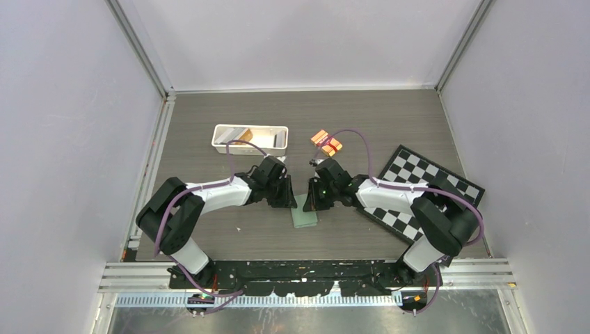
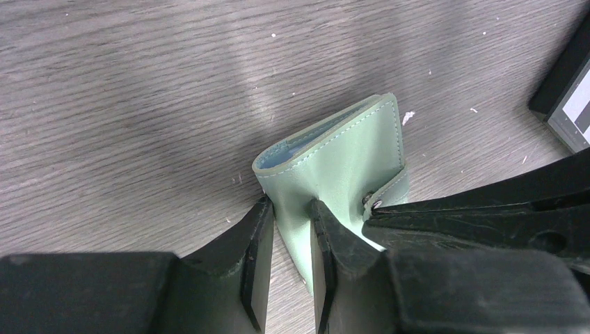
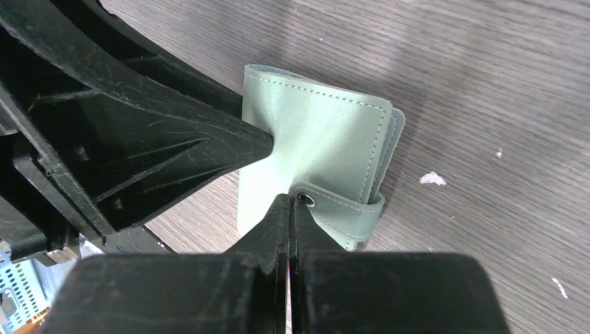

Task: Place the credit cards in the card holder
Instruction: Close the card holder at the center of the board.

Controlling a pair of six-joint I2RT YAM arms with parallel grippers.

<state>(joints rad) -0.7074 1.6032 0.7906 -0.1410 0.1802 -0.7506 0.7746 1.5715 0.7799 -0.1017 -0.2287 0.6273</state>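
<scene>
- Near side of the white tray (image 1: 216,139), slightly to its right and toward the arm bases: card holder (image 2: 341,153) on the surface (image 2: 139,104), folded, with the clasp tab (image 3: 341,219) wrapped round its free edge.
- Left hand (image 2: 291,203): narrow gap only, one finger on top of the front cover, the other beside the folded edge, not clamped on it.
- Right hand (image 3: 288,207): fingers fully together, tips right at the snap of the tab. Cannot tell whether the tab end is nipped between them or only pressed.
- Credit cards (image 1: 245,134): inside the tray, well apart from the holder. None seen in its pockets.
- Handling (judgement): holder looks light and soft, and the cover bows under the left finger. It would likely skid if not braced.
- Best hold: brace the cover near the fold and take the tab by its free end.
- Cards look thin, stiff and slick, so take them by an edge.
</scene>
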